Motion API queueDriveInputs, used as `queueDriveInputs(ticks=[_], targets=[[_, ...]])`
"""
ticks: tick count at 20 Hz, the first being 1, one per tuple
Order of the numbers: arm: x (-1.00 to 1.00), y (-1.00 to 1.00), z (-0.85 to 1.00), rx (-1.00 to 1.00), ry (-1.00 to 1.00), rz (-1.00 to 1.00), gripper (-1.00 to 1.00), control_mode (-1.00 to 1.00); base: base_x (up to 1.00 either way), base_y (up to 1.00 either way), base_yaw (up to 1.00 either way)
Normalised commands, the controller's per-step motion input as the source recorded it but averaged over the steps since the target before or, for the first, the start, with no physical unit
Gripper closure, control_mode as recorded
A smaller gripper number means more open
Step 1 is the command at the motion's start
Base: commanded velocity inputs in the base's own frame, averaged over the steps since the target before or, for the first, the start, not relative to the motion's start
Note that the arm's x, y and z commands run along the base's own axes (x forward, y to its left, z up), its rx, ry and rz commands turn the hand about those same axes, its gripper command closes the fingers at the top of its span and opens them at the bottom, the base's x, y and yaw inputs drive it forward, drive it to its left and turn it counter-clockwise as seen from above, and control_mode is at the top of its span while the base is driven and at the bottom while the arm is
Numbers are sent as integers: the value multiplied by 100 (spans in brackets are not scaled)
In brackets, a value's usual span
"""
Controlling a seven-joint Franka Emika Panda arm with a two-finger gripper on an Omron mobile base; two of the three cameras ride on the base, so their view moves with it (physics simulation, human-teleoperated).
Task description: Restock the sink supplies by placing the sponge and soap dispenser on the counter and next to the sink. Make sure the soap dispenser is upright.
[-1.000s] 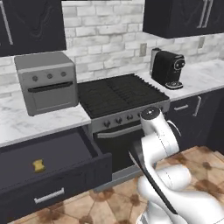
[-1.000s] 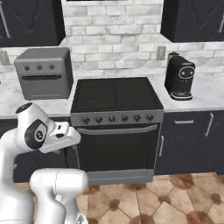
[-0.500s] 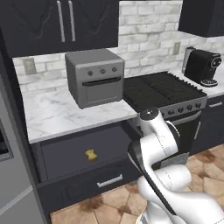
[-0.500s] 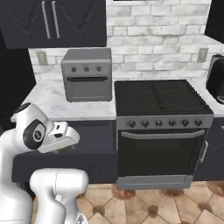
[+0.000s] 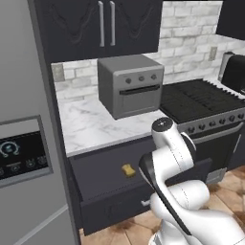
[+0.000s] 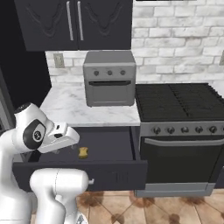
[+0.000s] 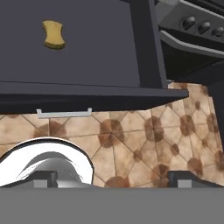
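The sponge (image 5: 128,170) (image 6: 83,152) (image 7: 54,34) is a small yellow block lying on the floor of an open dark drawer (image 6: 109,144) under the white marble counter (image 5: 91,127) (image 6: 70,107). My gripper (image 7: 113,179) is open, its two dark fingertips (image 7: 43,178) far apart with nothing between them. It hangs in front of and above the drawer front (image 7: 87,94), well short of the sponge, looking at the tiled floor. The soap dispenser and the sink are out of view.
A grey toaster oven (image 5: 130,83) (image 6: 109,76) stands on the counter at the back. A black stove (image 5: 201,100) (image 6: 179,103) is to the right and a grey fridge (image 5: 24,143) to the left. Dark upper cabinets (image 6: 74,24) hang above.
The whole picture has shifted: the base has driven left, so the stove slid right and the fridge came into view. The open drawer with the sponge now sits straight before the arm.
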Motion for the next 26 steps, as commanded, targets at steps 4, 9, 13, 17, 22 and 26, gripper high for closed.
queueDriveInputs(ticks=[4, 9, 13, 17, 22, 26], targets=[[0, 0, 0, 0, 0, 0, -100, 100, 3, 39, 8], [0, 0, 0, 0, 0, 0, -100, 100, -32, 8, 9], [0, 0, 0, 0, 0, 0, -100, 100, -6, 3, 5], [28, 0, -15, 0, 0, 6, -100, -100, 3, 0, 2], [92, 0, -12, 7, 0, 1, -100, -100, 0, 0, 0], [86, 20, -27, 7, 1, 0, -100, -100, 0, 0, 0]])
